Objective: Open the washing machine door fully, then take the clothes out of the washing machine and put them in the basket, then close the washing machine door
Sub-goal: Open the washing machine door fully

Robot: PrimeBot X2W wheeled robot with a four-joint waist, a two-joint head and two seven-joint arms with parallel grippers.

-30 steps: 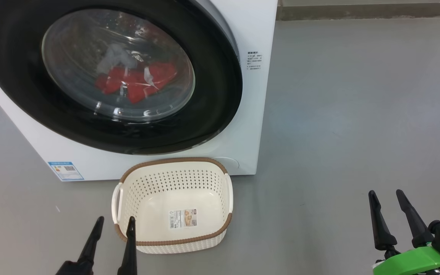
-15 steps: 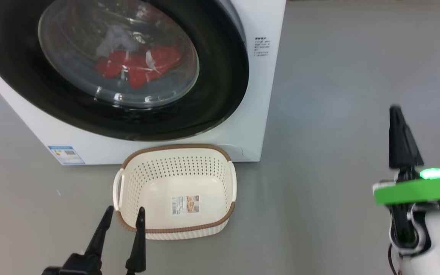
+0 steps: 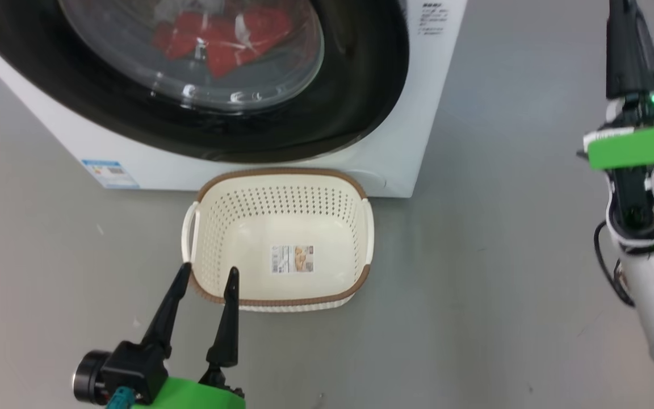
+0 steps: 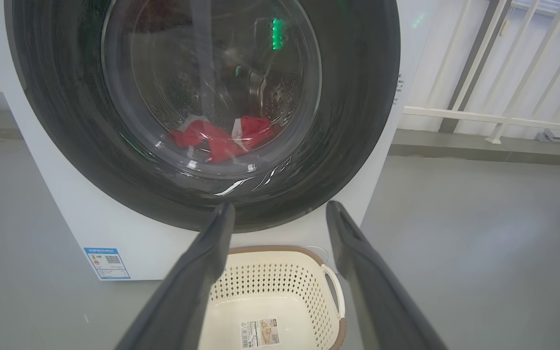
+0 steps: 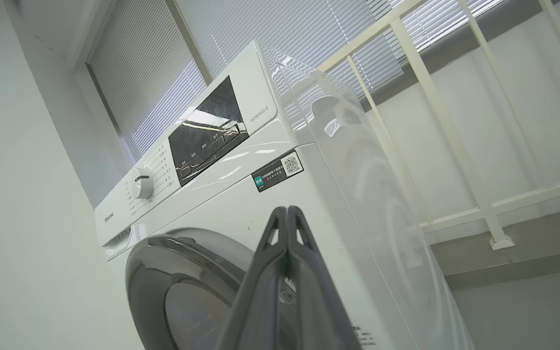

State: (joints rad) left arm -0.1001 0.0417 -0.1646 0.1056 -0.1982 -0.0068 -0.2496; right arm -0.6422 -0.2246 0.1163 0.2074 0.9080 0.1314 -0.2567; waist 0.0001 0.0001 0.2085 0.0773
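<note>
Floor (image 3: 503, 238): grey and smooth. It carries the machine and the basket, and its far edge meets a pale wall with a white railing (image 4: 479, 116).
Sticker (image 3: 110, 173): small and blue, at the lower left corner of the machine's front.
Left gripper (image 3: 208, 268): low over the near edge of the floor. Its two dark fingers are spread with nothing between them, and the tips are above the basket's near left corner.
Clothes (image 3: 225, 40): a red heap with white trim, inside the drum and seen through the door glass.
Basket (image 3: 281, 173): cream with a brown rim, empty apart from a label (image 3: 293, 258) on its bottom. It stands on the floor just before the machine, below the door.
Washing machine door (image 3: 349, 96): glossy black rim, appears shut against the front.
Washing machine (image 3: 429, 85): a white box.
Right gripper (image 5: 287, 214): raised off to the right of the machine. Its fingers are pressed together, hold nothing, and point toward the upper front.
</note>
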